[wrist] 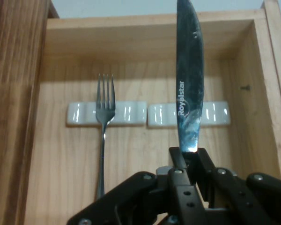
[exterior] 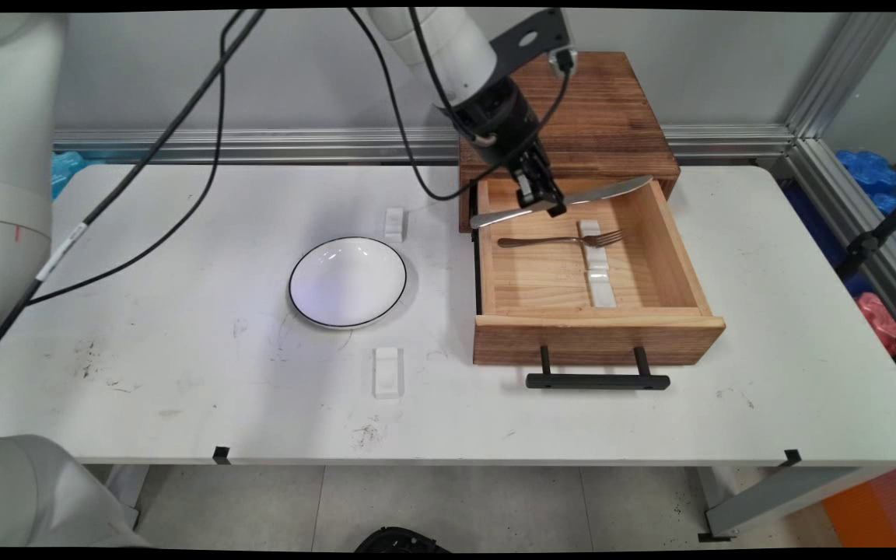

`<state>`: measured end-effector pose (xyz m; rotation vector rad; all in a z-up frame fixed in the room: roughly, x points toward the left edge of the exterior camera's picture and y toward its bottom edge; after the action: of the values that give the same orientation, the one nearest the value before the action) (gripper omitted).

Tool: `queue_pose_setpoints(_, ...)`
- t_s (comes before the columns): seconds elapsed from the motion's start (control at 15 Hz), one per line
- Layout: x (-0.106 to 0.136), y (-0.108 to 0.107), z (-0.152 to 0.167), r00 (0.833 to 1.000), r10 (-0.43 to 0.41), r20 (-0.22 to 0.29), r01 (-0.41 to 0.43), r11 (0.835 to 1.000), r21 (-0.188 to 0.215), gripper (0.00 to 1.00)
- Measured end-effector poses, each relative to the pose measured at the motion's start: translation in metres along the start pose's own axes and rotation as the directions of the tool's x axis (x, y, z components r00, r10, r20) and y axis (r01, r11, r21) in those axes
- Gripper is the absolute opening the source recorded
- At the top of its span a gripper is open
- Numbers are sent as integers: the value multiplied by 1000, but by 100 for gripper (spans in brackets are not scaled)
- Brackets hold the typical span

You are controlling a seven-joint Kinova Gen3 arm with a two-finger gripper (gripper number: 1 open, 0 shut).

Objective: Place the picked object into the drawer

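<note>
A robot arm's gripper (exterior: 543, 204) hangs over the back of an open wooden drawer (exterior: 596, 330), its jaws closed tight on a table knife (exterior: 611, 190) near the middle of its length. The knife is held roughly level above the drawer, blade reaching toward the drawer's right wall and handle toward its left; in the hand view the blade (wrist: 189, 89) carries the lettering "Royalstar". Below it a fork (exterior: 565, 239) lies in the drawer, its tines propped on the first of two white cutlery rests (exterior: 598, 268) set end to end. The drawer juts from a dark wooden cabinet (exterior: 611, 117) on the white tabletop (exterior: 183, 389). Well to the left sit a white black-rimmed plate (exterior: 348, 281) and two more white rests (exterior: 387, 372), one behind it and one in front.
</note>
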<state>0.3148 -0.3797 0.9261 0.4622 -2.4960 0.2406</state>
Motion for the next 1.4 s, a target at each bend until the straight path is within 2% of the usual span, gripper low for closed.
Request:
queue_pose_setpoints(0.67,4,2,42,1000,6,-12,-6,1000,-19,0)
queue_pose_setpoints(1.4,5,3,66,1000,12,-21,-12,999,-36,0)
